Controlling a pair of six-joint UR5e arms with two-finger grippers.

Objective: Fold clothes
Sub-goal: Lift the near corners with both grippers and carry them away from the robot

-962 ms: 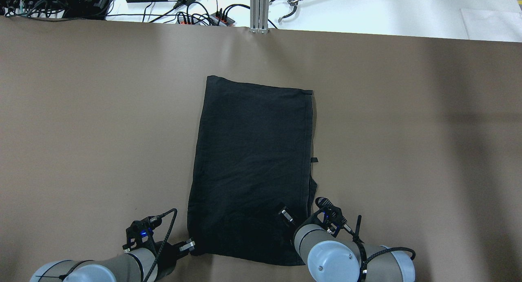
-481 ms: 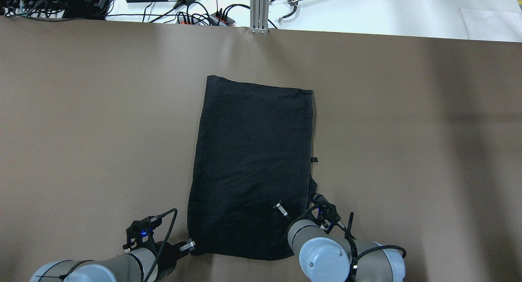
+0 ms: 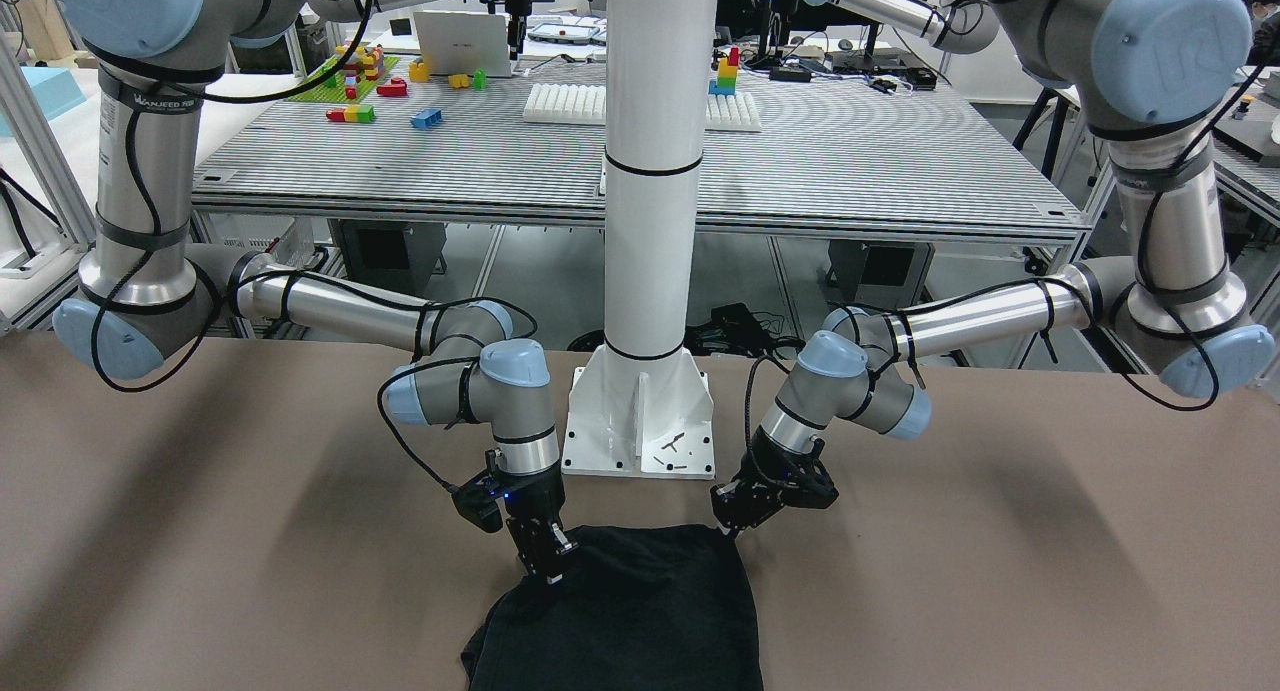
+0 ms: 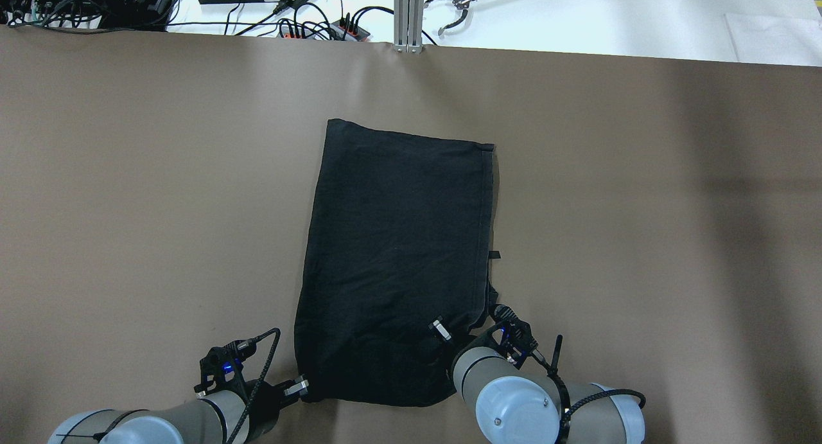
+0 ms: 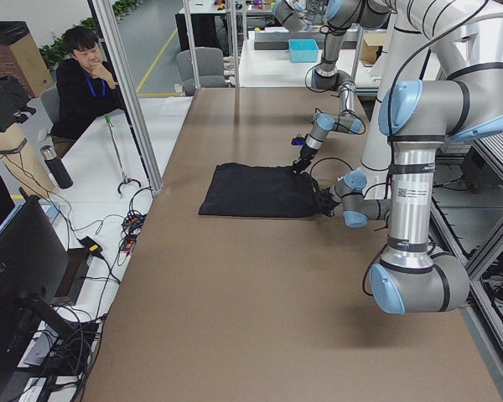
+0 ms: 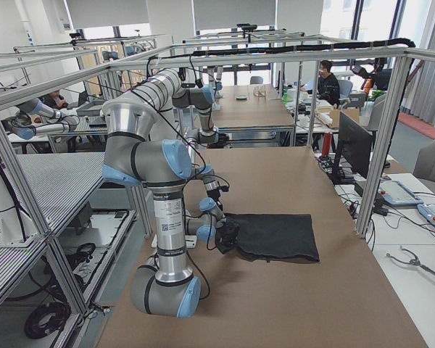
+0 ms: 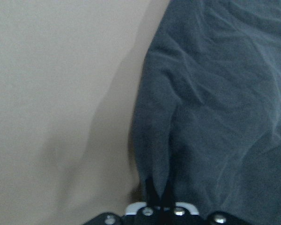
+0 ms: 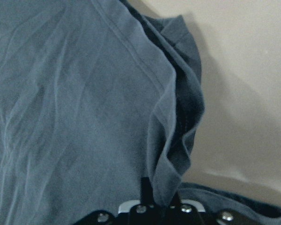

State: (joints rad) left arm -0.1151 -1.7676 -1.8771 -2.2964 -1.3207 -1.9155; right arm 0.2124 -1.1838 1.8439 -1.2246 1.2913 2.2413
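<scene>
The clothes [image 4: 398, 238], one black garment, lie flat on the brown table [image 4: 642, 206] as a tall rectangle with a small loop on the right edge. My left gripper [image 4: 297, 387] is at its near left corner; in the left wrist view the fingers [image 7: 152, 190] are shut on a pinched ridge of the clothes [image 7: 215, 93]. My right gripper [image 4: 440, 328] sits on the near right corner, closing on a raised fold of the clothes [image 8: 75, 93]. In the front-facing view both grippers [image 3: 728, 526] [image 3: 550, 566] are at the edge of the clothes [image 3: 640, 621] nearest the robot.
Cables and power strips [image 4: 321, 26] and an aluminium post [image 4: 408, 13] line the table's far edge. The robot's white pillar base [image 3: 640, 421] stands just behind the garment. A person [image 5: 82, 79] sits beyond the table's far side.
My right gripper has shifted left and slightly away from the robot, drawing the garment's near right corner inward and bunching it. The left arm has not moved.
</scene>
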